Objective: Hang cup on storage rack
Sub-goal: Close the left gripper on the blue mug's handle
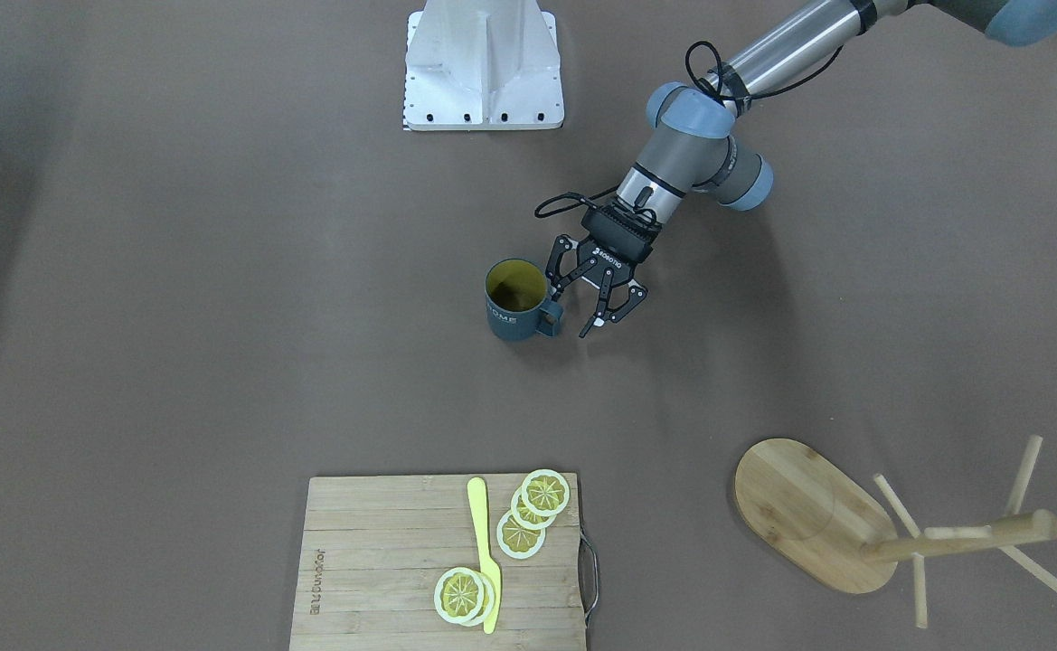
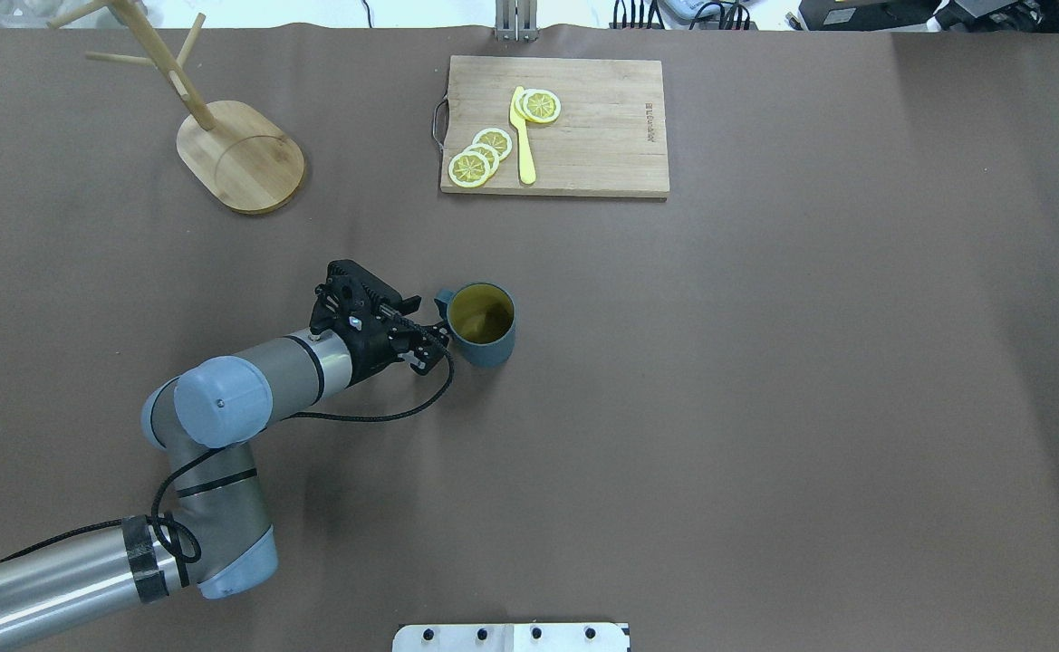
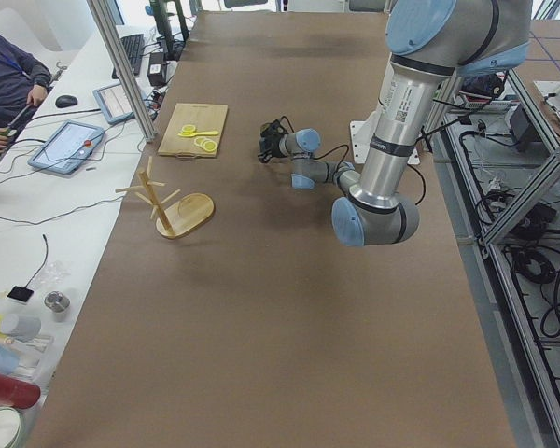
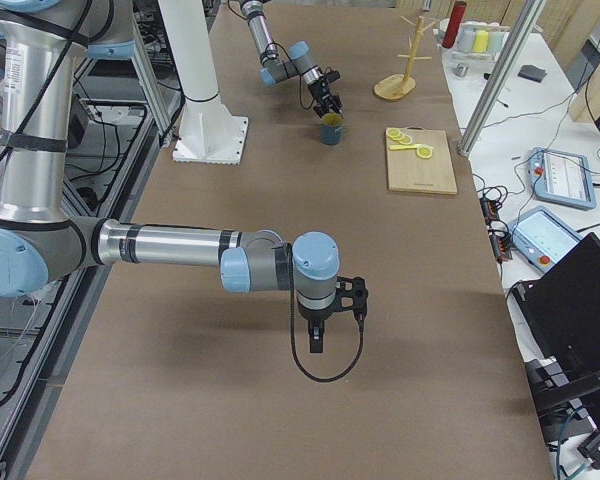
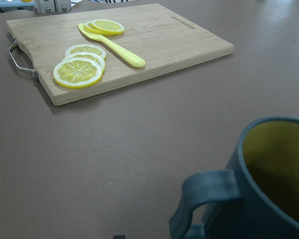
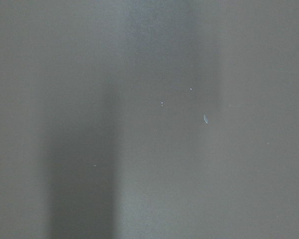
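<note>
The cup [image 1: 512, 318] stands upright in mid-table, yellow inside, with its handle [image 1: 551, 318] pointing toward my left gripper [image 1: 570, 313]. The gripper is open, its fingers spread on either side of the handle without gripping it. In the overhead view the gripper [image 2: 429, 340] sits just left of the cup [image 2: 486, 346]. The left wrist view shows the cup [image 5: 249, 209] close up at the lower right. The storage rack [image 2: 241, 156] stands at the far left of the table, away from the cup. My right gripper [image 4: 318, 345] shows only in the exterior right view, low over bare table; I cannot tell its state.
A wooden cutting board [image 2: 601, 136] with lemon slices [image 2: 479, 156] and a yellow knife [image 2: 523, 140] lies at the far edge beyond the cup. The robot's white base plate [image 1: 483, 81] is at the near edge. Operators' desks line the far side.
</note>
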`<state>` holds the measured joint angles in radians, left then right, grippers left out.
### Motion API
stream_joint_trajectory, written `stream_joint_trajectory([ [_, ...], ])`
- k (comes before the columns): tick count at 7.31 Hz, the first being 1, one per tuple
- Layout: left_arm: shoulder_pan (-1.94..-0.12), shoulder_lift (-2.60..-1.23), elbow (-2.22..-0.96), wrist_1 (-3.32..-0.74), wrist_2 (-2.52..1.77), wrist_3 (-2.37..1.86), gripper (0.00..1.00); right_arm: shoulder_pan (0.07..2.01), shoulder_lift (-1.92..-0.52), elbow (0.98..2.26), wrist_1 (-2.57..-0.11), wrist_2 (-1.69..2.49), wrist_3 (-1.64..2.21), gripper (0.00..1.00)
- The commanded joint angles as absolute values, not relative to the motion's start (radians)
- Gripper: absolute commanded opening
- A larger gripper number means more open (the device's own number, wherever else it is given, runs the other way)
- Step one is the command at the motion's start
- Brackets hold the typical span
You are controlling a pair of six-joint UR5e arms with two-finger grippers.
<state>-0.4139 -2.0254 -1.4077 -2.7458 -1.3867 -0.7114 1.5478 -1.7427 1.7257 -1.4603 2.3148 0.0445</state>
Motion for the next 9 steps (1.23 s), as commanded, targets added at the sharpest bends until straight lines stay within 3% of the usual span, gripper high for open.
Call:
stream_joint_trajectory([
  [1, -0.413, -2.034, -1.399, -2.746, -1.387, -0.710, 0.48, 1.548, -1.743, 1.726, -1.460, 2.315, 0.044, 1.00],
  [9, -0.411, -2.062, -1.384, -2.747, -1.387, -0.703, 0.35, 1.548, -1.736, 1.726, -1.460, 2.315, 0.060, 1.00],
])
